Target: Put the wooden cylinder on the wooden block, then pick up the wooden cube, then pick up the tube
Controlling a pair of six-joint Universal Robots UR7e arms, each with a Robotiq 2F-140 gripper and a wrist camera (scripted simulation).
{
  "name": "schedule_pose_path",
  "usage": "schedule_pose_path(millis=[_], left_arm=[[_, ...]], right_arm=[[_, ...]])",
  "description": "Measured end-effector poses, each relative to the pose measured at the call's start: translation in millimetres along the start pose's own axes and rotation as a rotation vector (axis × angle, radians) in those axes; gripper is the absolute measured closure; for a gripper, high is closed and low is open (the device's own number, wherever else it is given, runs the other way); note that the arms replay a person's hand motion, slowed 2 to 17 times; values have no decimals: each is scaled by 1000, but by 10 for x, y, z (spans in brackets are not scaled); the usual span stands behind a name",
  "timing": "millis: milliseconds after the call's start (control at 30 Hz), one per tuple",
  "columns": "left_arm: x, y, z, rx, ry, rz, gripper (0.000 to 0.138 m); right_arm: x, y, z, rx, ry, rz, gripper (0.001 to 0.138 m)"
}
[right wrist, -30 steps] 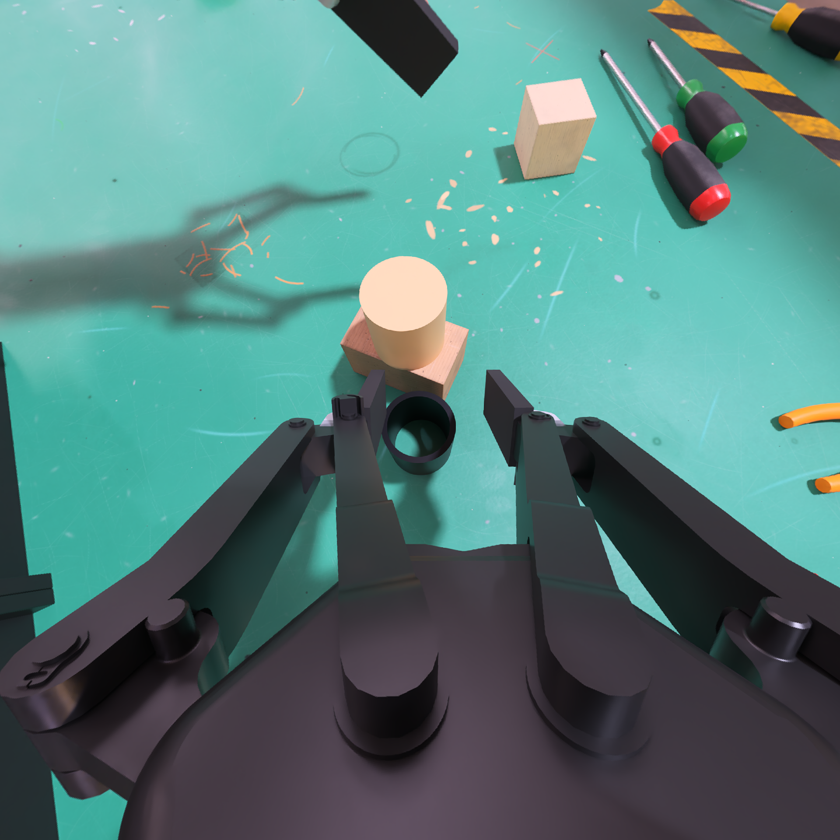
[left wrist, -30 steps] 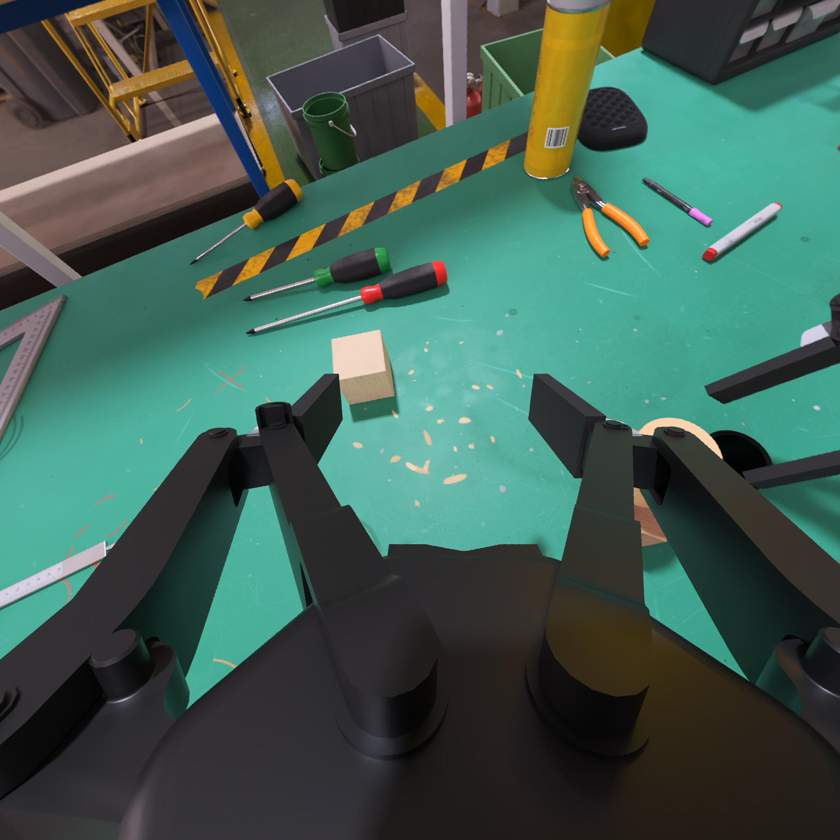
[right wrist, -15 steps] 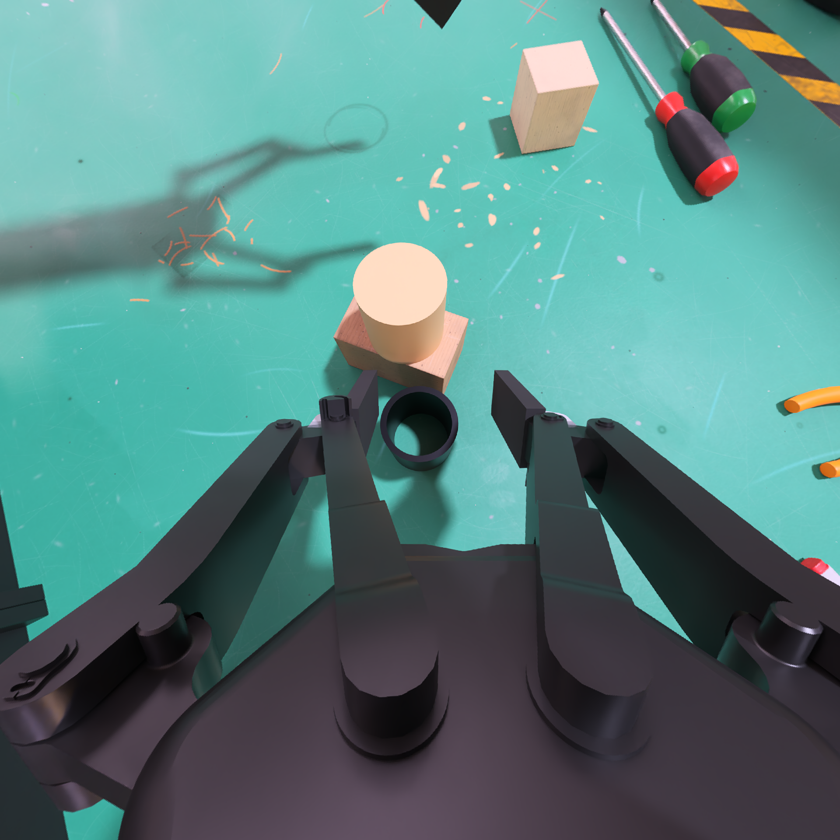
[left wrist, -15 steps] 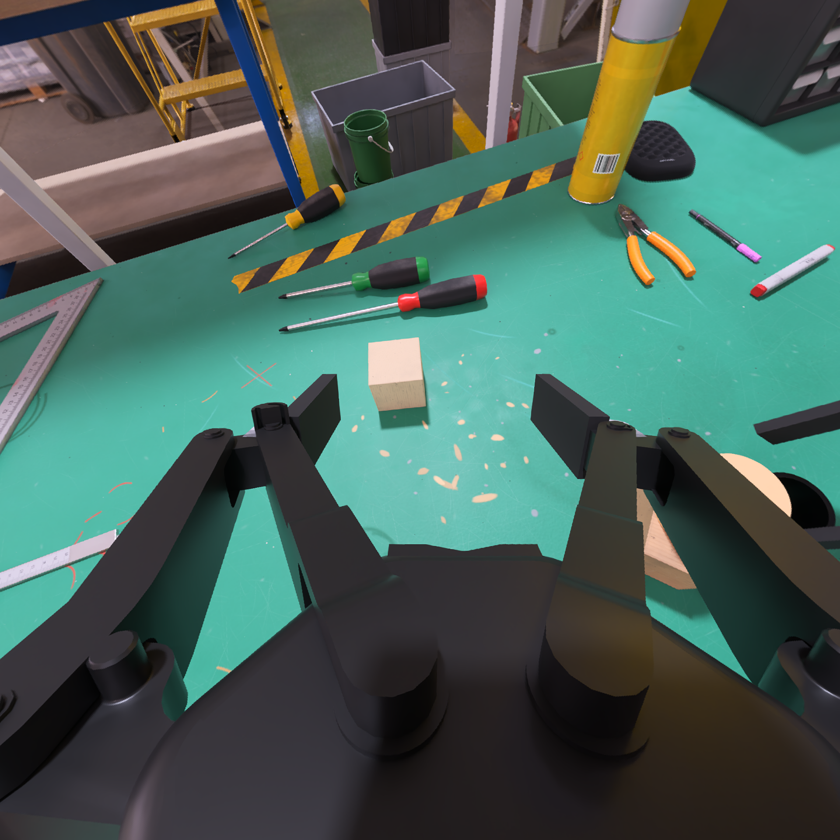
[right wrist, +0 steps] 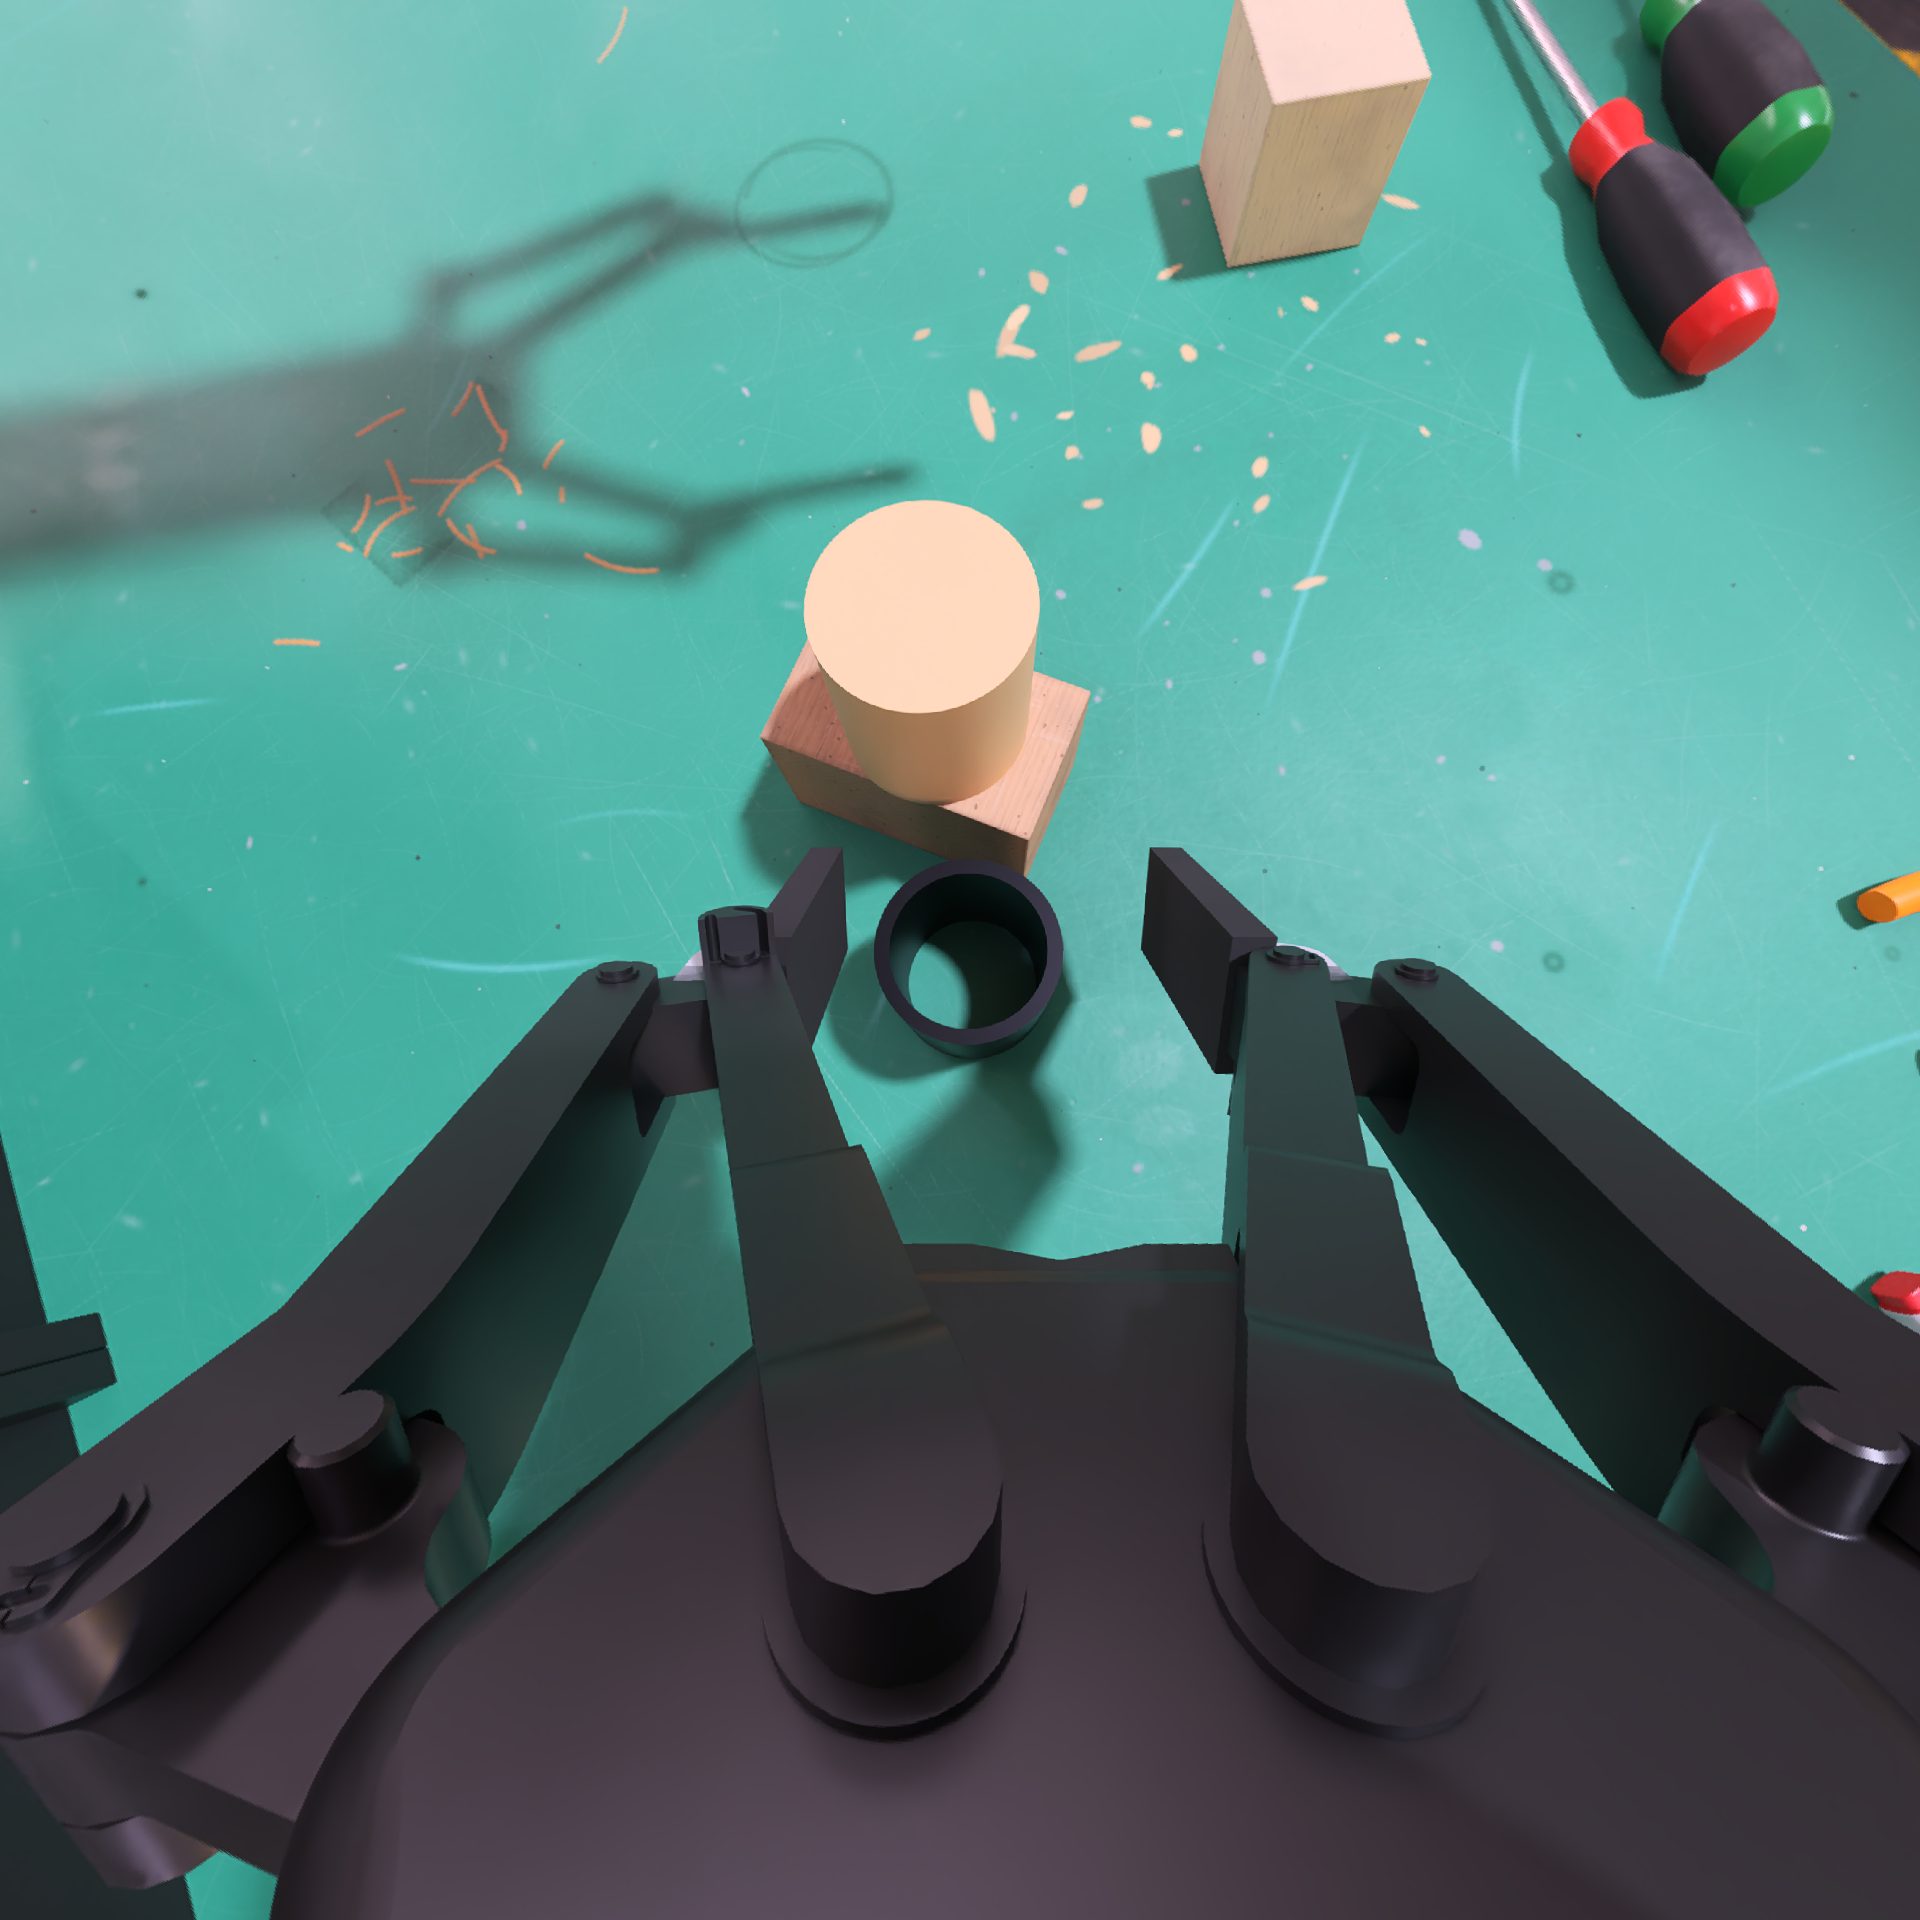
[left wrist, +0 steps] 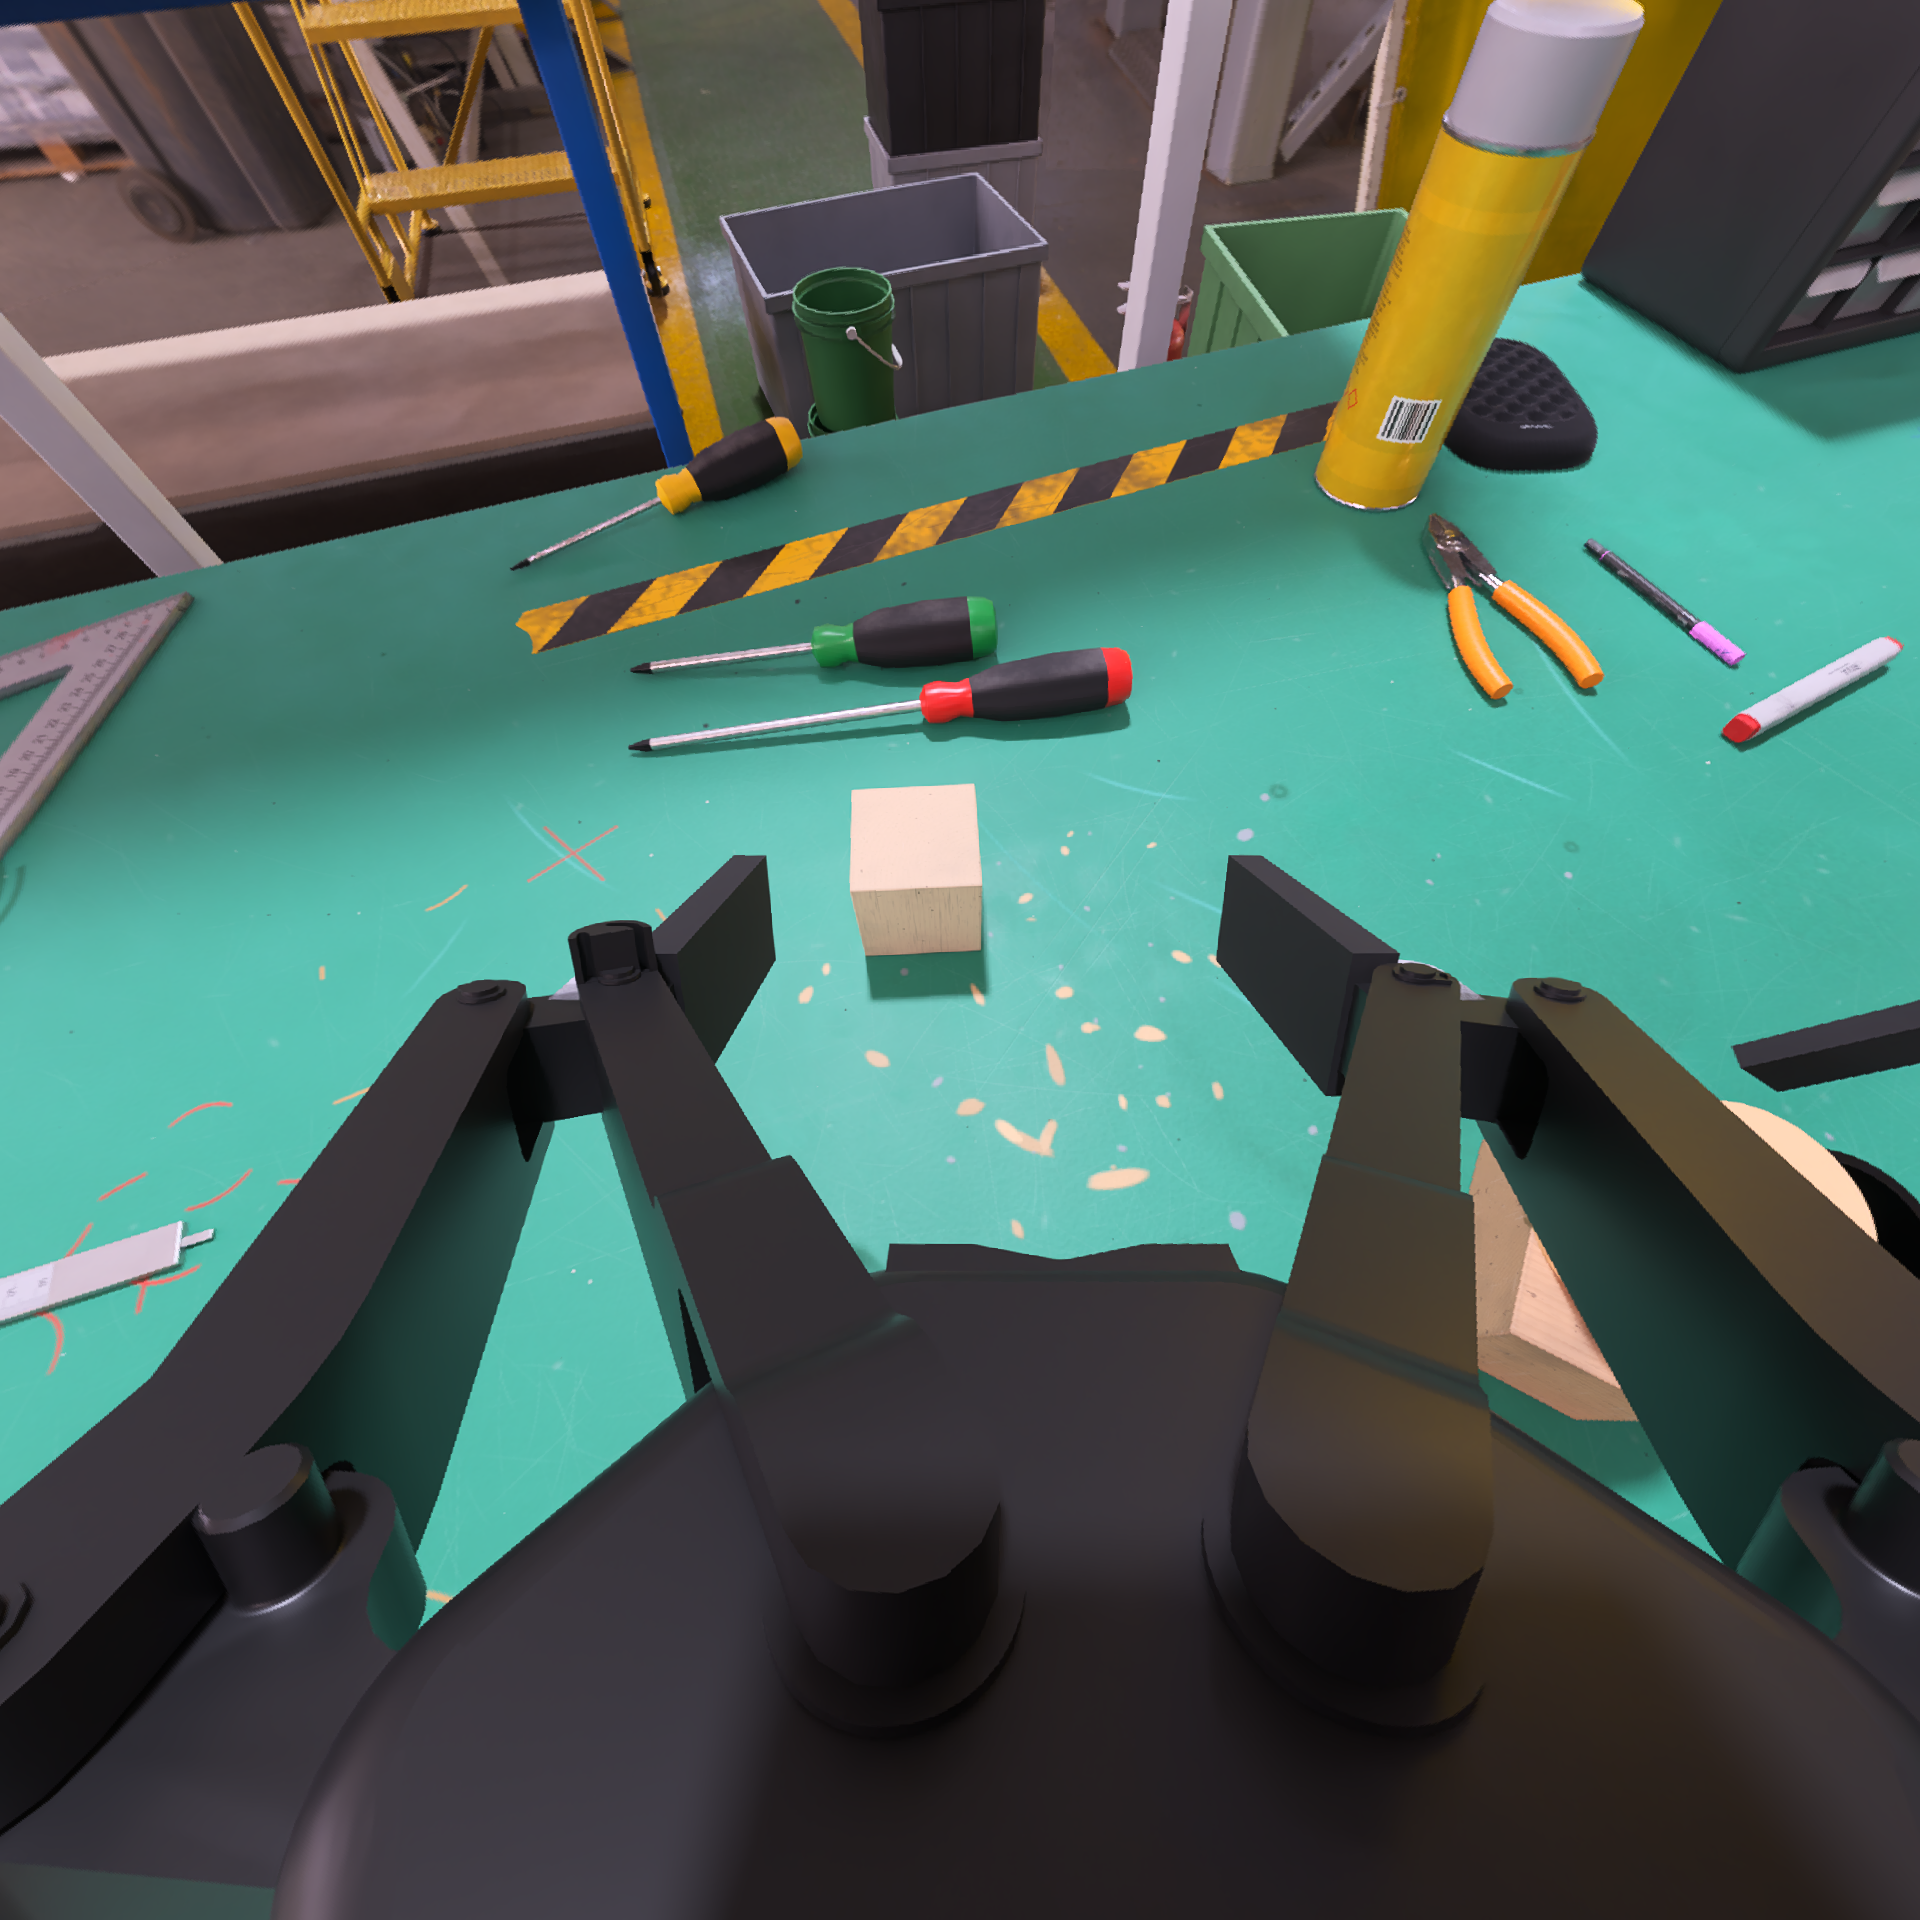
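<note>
The pale wooden cylinder [right wrist: 923,644] stands upright on the reddish wooden block [right wrist: 1023,795] on the green table. The short black tube [right wrist: 968,956] stands just in front of the block, between the open fingers of my right gripper [right wrist: 992,935], closer to the left finger. The pale wooden cube [left wrist: 914,868] stands on the table just ahead of my left gripper [left wrist: 997,951], which is open and empty. The cube also shows in the right wrist view [right wrist: 1309,135]. In the left wrist view the cylinder [left wrist: 1808,1164] and block [left wrist: 1538,1320] are partly hidden behind the right finger.
Red-handled [left wrist: 1023,686], green-handled [left wrist: 914,632] and yellow-handled [left wrist: 727,473] screwdrivers lie beyond the cube near a yellow-black striped tape [left wrist: 914,530]. A yellow spray can [left wrist: 1455,270], orange pliers [left wrist: 1507,613] and markers [left wrist: 1813,691] are at the far right. A metal square [left wrist: 62,707] lies left.
My left gripper has moved slightly forward and left, bringing the cube to the middle of its view. My right gripper has come lower and closer over the tube. Both stay open.
</note>
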State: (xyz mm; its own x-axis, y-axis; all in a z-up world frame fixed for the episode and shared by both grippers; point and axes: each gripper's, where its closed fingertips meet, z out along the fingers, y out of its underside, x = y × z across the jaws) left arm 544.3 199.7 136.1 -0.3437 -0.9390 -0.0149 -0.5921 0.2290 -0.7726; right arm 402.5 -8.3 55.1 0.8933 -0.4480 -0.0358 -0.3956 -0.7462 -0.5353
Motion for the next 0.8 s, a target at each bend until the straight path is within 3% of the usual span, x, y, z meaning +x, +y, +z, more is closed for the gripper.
schedule_pose_path(millis=[500,800], left_arm=[[27,9,171,19,70,-59,28],[13,2,263,42,76,-79,29]], right_arm=[[14,101,104,-62,8,-17,54],[-53,101,131,-64,-39,-4,54]])
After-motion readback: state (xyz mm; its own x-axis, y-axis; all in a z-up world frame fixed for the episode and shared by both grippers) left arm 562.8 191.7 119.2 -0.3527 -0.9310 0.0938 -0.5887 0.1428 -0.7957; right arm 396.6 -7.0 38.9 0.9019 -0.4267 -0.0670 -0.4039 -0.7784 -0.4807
